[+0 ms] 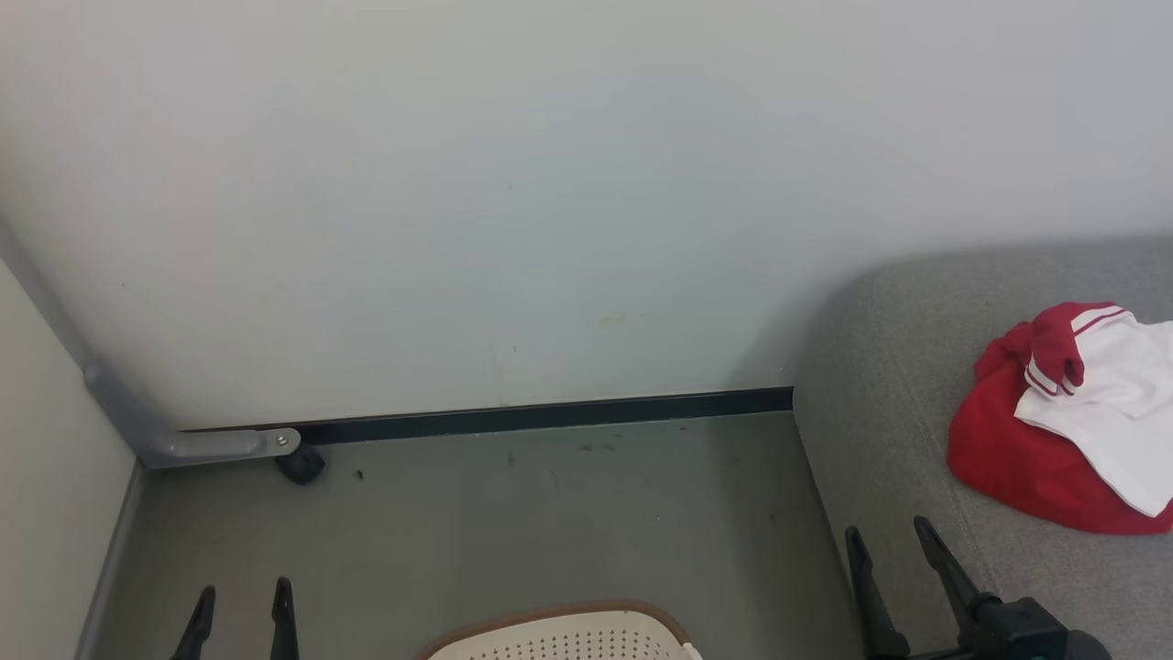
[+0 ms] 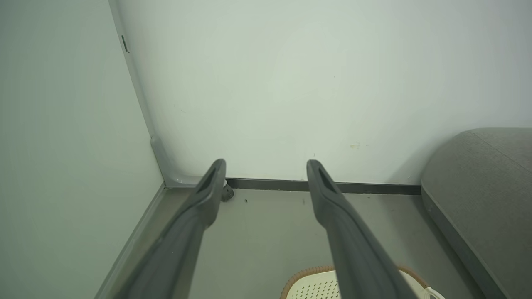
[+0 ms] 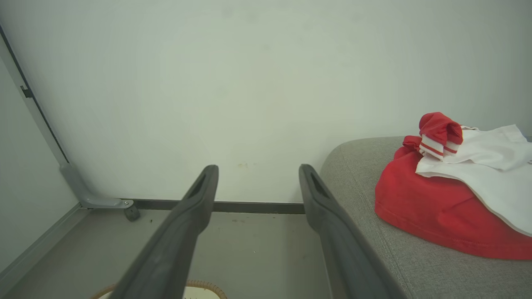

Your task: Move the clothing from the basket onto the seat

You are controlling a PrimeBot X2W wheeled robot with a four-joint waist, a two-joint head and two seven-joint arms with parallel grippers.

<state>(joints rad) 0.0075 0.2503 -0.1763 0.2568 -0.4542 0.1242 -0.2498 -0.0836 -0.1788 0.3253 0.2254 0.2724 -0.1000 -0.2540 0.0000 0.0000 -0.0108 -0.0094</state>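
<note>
The left gripper [image 1: 245, 588] is standing with its two dark fingers [image 2: 198, 209] spread wide apart. They are holding nothing and touching nothing, and bare grey floor [image 1: 513, 522] is showing between the tips. The basket [image 1: 559, 609] is sitting on that floor to the right of these fingers and to the left of the right gripper's fingers, nearer than both sets of tips. Its cream perforated wall and brown woven-look rim are showing, but its interior is falling outside the frame. The right gripper [image 1: 886, 529] is likewise standing fully open and is gripping nothing. Its fingers [image 3: 341, 249] are showing against the left edge of the grey fabric seat [image 1: 880, 385], and whether they are touching it cannot be told. The clothing [image 1: 1054, 431] is lying on the seat to the right of and beyond these fingertips, well apart from them. It is resting as a bunched red mound, with a white panel draped across its top and a red cuff with white stripes folded over the peak.
</note>
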